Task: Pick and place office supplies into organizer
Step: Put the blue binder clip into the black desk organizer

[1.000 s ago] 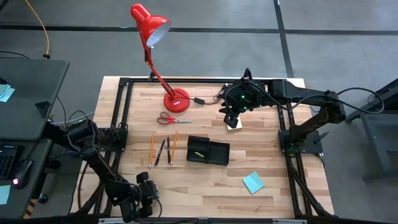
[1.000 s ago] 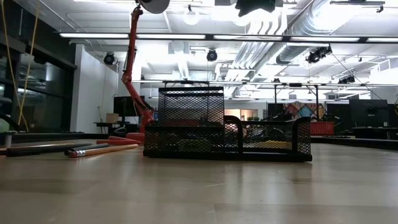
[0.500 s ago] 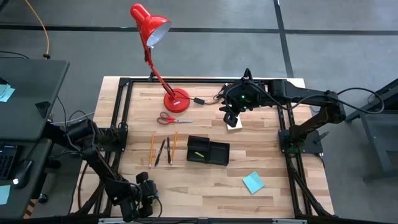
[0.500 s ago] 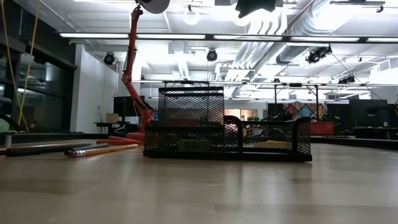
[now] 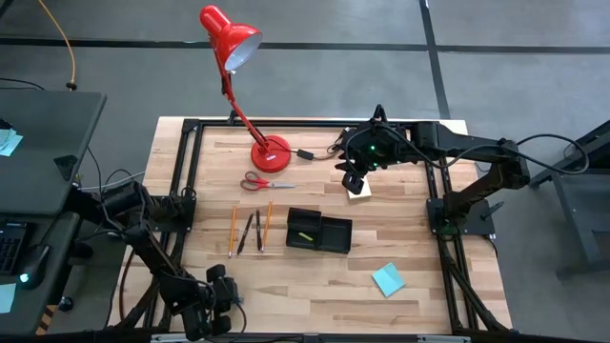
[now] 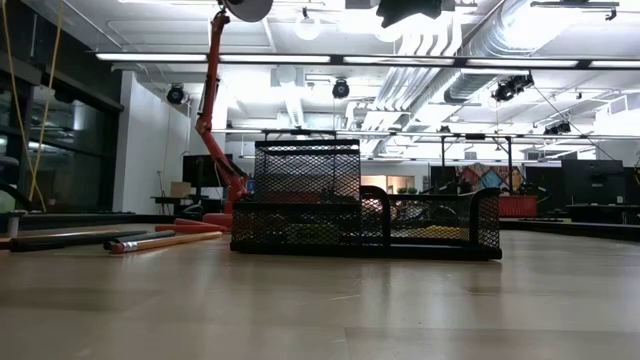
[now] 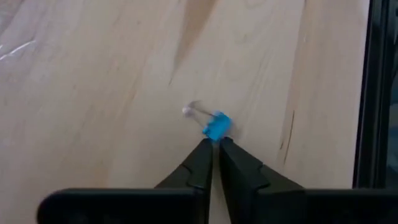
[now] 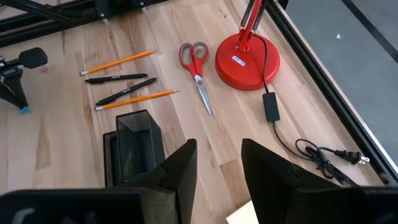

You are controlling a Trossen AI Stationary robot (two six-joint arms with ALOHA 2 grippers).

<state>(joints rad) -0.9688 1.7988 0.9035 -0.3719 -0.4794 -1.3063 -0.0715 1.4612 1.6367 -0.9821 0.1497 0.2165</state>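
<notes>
Your left gripper (image 7: 214, 152) is pinching a small blue binder clip (image 7: 217, 126) at frame centre, fingers pressed together; your right gripper (image 8: 217, 155) is hanging spread over the worktop (image 8: 62, 143).

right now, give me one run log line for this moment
left gripper: shut at small blue binder clip, near table edge | right gripper: open, empty, above pale sticky pad | organizer: mid-table | pencils, pens, scissors: on table
</notes>
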